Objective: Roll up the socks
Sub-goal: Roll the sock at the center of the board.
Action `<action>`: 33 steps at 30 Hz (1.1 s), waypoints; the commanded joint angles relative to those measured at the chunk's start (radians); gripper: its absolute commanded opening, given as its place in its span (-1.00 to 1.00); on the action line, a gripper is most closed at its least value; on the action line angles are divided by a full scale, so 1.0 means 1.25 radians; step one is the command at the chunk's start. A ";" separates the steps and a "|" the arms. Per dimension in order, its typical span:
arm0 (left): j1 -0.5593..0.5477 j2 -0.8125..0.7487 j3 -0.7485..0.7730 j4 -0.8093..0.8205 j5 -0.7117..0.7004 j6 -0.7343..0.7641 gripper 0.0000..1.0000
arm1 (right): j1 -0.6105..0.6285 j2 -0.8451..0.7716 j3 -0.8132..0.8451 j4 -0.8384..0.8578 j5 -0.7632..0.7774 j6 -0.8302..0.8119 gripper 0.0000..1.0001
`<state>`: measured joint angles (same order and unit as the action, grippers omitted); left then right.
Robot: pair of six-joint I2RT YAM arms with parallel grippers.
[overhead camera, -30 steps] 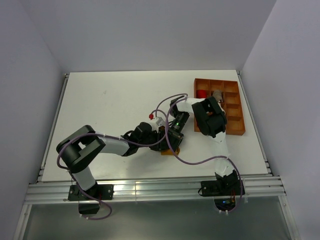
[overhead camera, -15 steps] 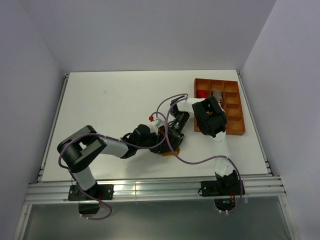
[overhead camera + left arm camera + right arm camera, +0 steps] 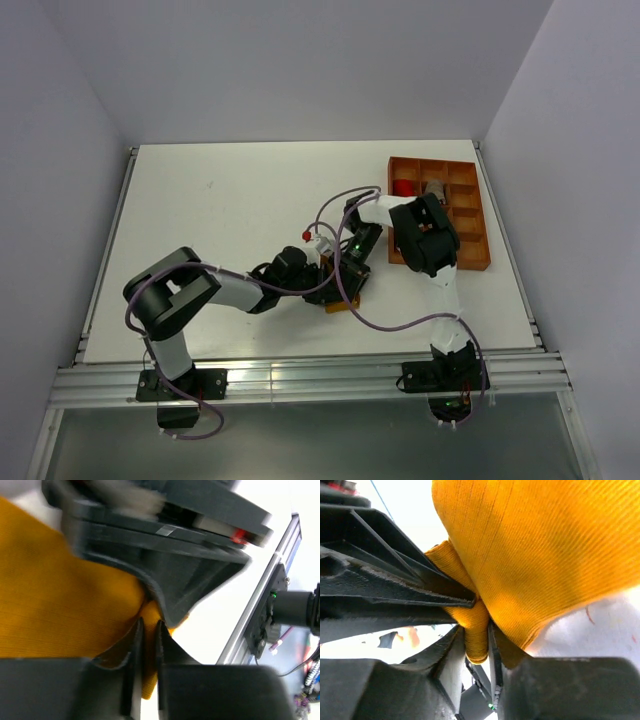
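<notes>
The mustard-orange sock (image 3: 338,302) lies at the table's middle, mostly hidden under both grippers. In the left wrist view the sock (image 3: 60,605) fills the left side and my left gripper (image 3: 146,630) is shut on a fold of it. In the right wrist view the sock (image 3: 545,555) fills the upper right and my right gripper (image 3: 477,640) is shut on a rolled edge of it. The two grippers (image 3: 335,272) meet tip to tip over the sock. The black-and-white striped sock is out of view.
An orange compartment tray (image 3: 470,215) stands at the right, holding a red bundle (image 3: 402,187) and a grey bundle (image 3: 436,186). The table's metal rail (image 3: 300,375) runs along the near edge.
The left gripper has barely moved. The sock shows about as much as before in the top view.
</notes>
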<state>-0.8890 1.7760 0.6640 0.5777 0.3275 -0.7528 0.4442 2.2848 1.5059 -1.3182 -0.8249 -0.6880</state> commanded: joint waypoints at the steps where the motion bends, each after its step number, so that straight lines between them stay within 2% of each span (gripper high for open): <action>1: -0.012 0.046 -0.018 -0.121 -0.023 0.006 -0.85 | -0.007 -0.064 -0.017 0.130 0.030 0.010 -0.37; 3: -0.010 0.055 -0.022 -0.126 -0.014 0.003 -0.99 | -0.007 -0.086 -0.037 0.162 0.040 0.020 -0.28; 8: 0.002 0.078 -0.054 -0.104 0.031 -0.012 -0.99 | -0.019 -0.197 -0.095 0.247 0.054 0.045 -0.10; 15: 0.068 0.092 -0.097 -0.060 0.139 -0.057 -0.99 | -0.077 -0.339 -0.196 0.354 0.078 0.057 -0.03; 21: 0.087 0.102 -0.024 -0.200 0.219 -0.105 -0.99 | -0.128 -0.532 -0.342 0.546 0.154 0.053 0.01; 23: 0.094 0.103 -0.012 -0.213 0.279 -0.125 -0.99 | -0.128 -0.626 -0.388 0.616 0.159 0.033 0.05; 24: 0.102 0.105 -0.002 -0.264 0.291 -0.122 -0.99 | -0.130 -0.658 -0.432 0.637 0.158 0.028 0.07; 29: 0.151 0.101 0.019 -0.323 0.375 -0.121 -0.99 | -0.112 -0.826 -0.552 0.688 0.110 -0.072 0.18; 33: 0.177 0.116 0.041 -0.387 0.392 -0.100 -0.99 | -0.038 -0.898 -0.616 0.688 0.115 -0.138 0.24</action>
<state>-0.6895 1.8698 0.7177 0.3016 0.8211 -0.9333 0.3435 1.2095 0.7815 -0.5049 -0.6640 -0.7643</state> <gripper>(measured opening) 0.045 0.614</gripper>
